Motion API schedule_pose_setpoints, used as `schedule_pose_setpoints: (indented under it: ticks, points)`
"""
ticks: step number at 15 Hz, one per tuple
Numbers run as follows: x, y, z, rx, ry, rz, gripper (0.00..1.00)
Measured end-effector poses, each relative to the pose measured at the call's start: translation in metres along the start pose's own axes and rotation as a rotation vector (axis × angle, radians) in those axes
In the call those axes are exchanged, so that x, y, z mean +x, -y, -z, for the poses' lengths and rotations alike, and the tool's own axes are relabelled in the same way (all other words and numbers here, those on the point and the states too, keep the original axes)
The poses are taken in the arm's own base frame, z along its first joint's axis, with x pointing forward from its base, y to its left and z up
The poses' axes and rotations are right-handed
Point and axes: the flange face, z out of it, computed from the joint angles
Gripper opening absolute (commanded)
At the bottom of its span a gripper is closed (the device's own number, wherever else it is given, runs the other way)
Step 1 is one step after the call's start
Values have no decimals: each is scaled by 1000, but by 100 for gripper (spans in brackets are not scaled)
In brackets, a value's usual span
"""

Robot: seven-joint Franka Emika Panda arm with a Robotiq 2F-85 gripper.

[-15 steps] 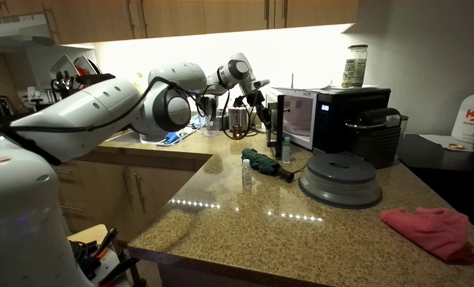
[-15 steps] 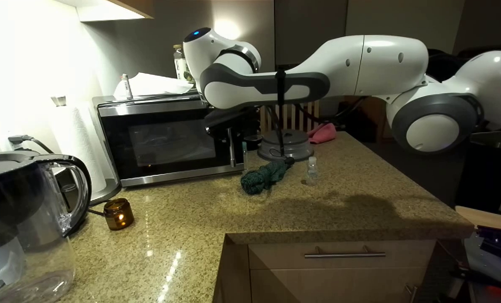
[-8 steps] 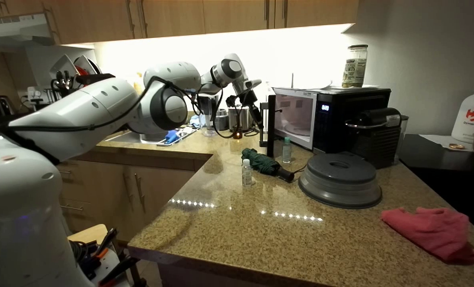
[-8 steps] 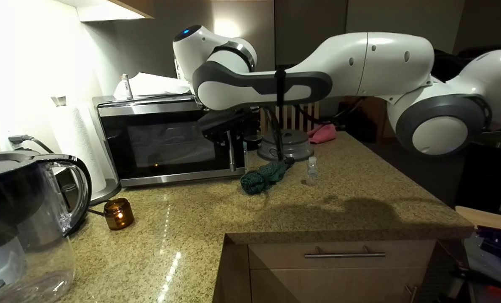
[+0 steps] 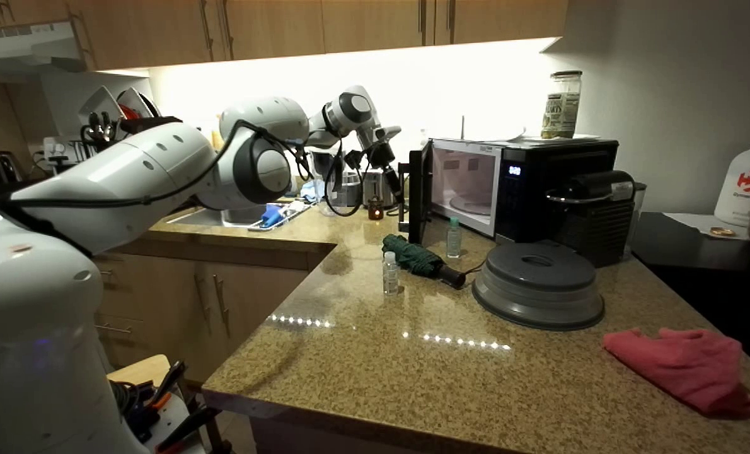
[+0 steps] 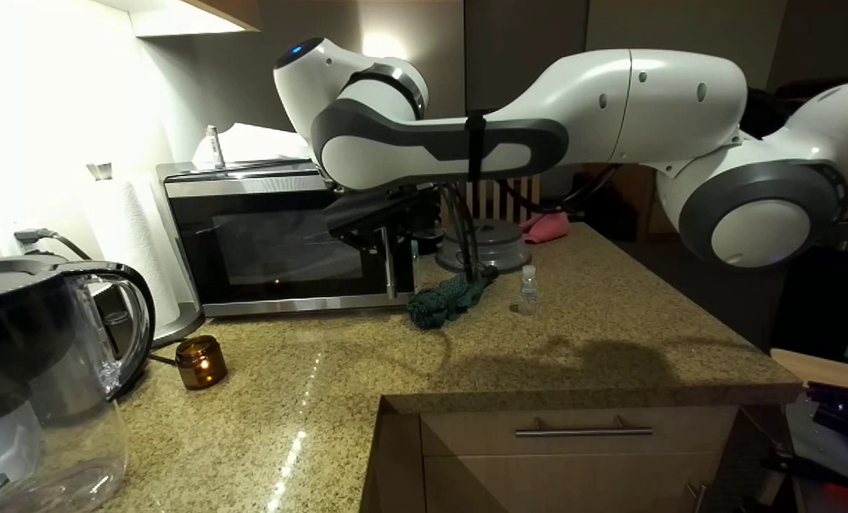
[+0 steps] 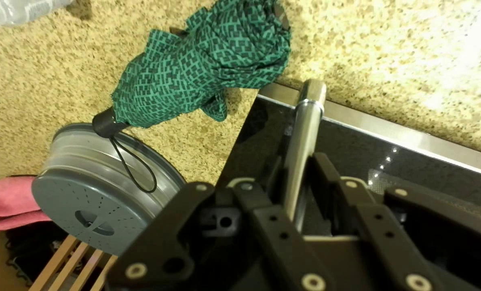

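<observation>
– Where's the gripper [image 7: 299, 166]?
– Lower centre of the wrist view, clamped round the door handle [image 7: 309, 115]; the handle is visible between the finger pads.
– Best way to work it?
– Follow the arc of the microwave door [image 7: 368, 151] smoothly, clear of the green umbrella [image 7: 202, 66], upper left of centre.

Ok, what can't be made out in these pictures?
Microwave handle: near end hidden behind the hand in the wrist view.
White-capped bottle: print too small in both exterior views; cut off by the wrist view's edge.
Jar: fine print too small in an exterior view.
Pitcher: one side cut off in an exterior view.
</observation>
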Motion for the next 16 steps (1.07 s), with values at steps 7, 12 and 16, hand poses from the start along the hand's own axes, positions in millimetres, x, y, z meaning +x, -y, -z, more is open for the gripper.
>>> schedule_pose_setpoints:
  ticks: [7,12,16]
  points:
    - [-17,7,9,-8,4,14,50]
    - [-34,18,8,-9,23,62,76]
    - [-49,27,3,-11,31,91,100]
